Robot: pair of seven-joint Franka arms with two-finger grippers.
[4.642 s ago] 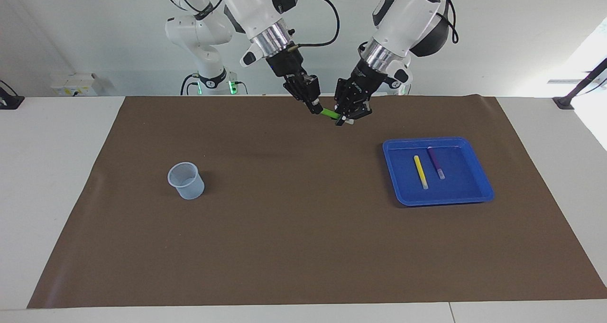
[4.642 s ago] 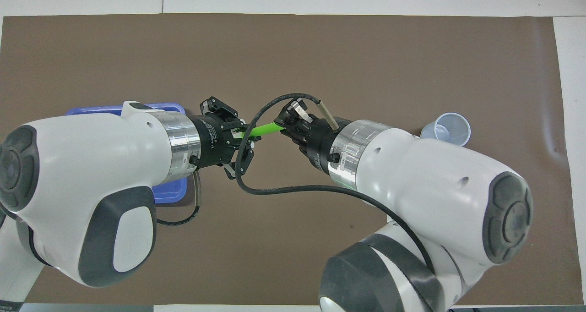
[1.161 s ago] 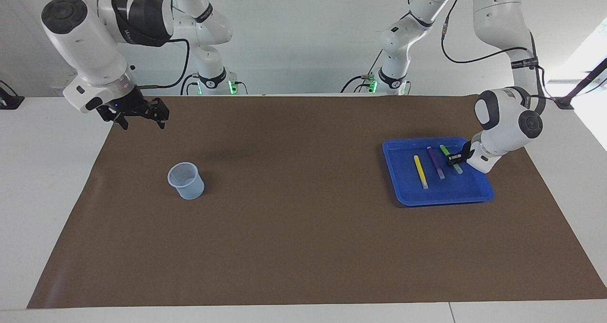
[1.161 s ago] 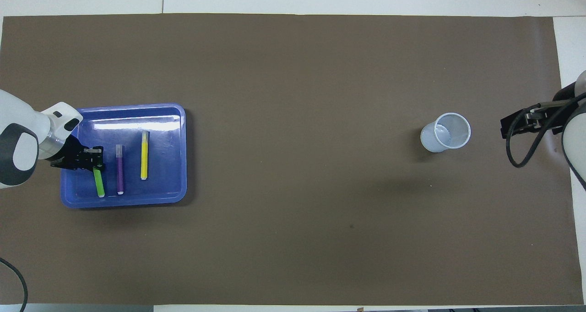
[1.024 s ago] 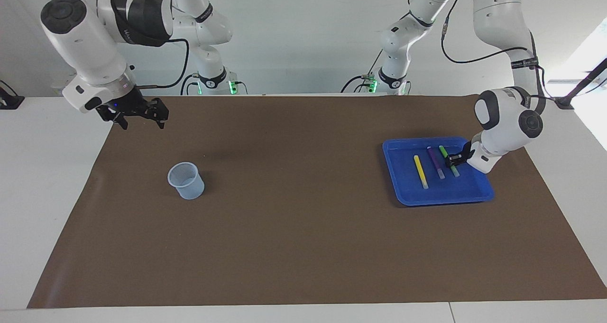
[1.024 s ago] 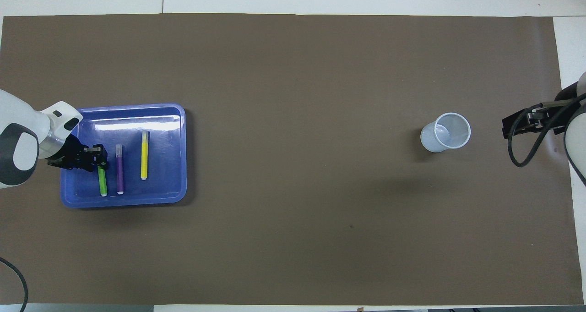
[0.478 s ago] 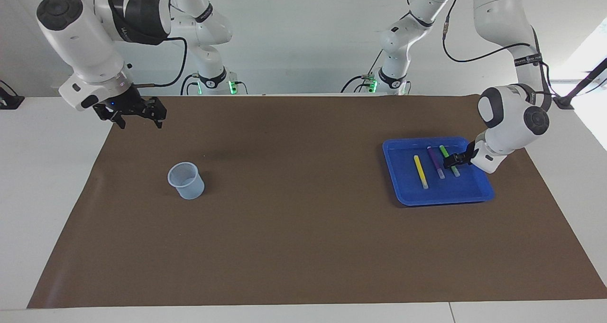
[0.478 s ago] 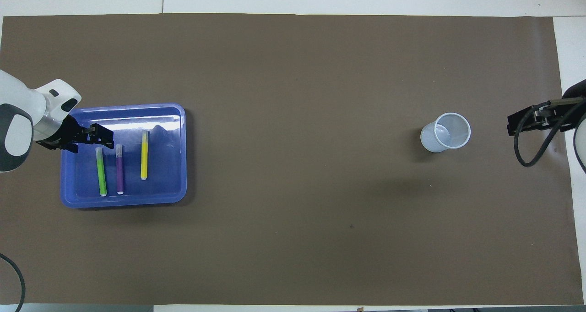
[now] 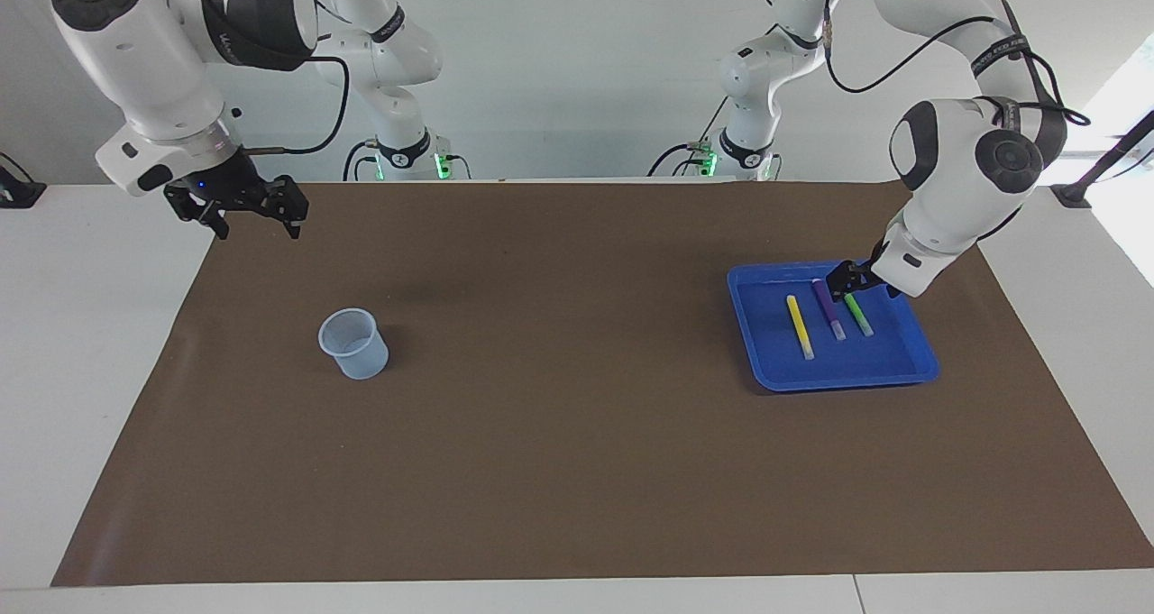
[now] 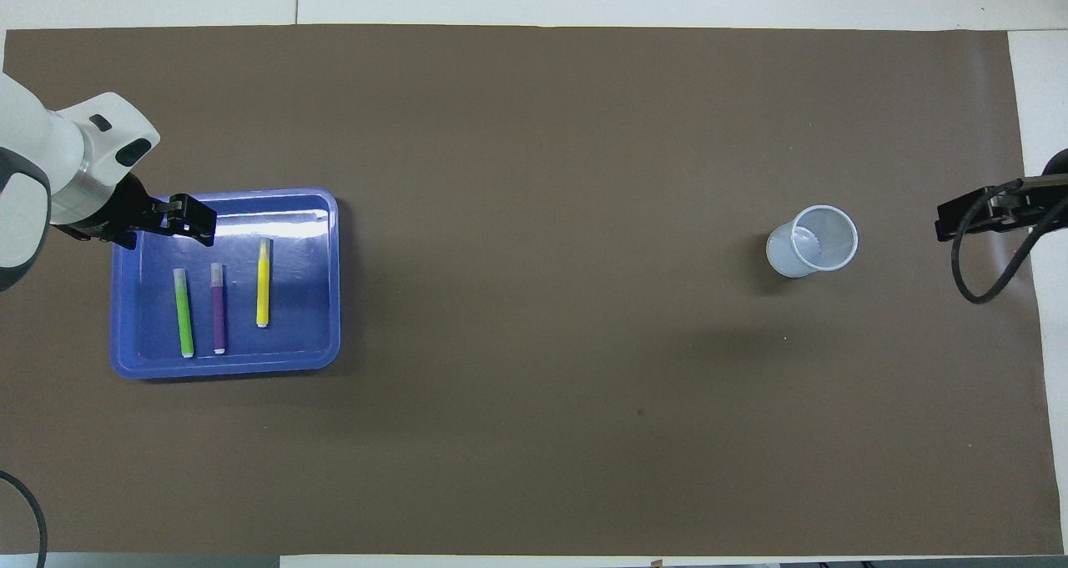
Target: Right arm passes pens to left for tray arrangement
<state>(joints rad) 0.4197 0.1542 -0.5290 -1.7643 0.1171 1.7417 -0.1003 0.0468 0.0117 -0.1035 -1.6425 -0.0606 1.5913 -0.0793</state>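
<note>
All three pens (image 9: pixel 836 313) lie side by side in the tray (image 9: pixel 915 361) near the worktop's left-arm end. The left gripper (image 9: pixel 846 279) hangs empty above them, jaws apart; a low retreat might clip the rim. The right gripper (image 9: pixel 243 210) waits, open, over the right-arm end of the worktop.

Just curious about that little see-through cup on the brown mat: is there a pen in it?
No, the cup shows only its bare bottom, while the green pen, purple pen and yellow pen all lie in the blue tray.
</note>
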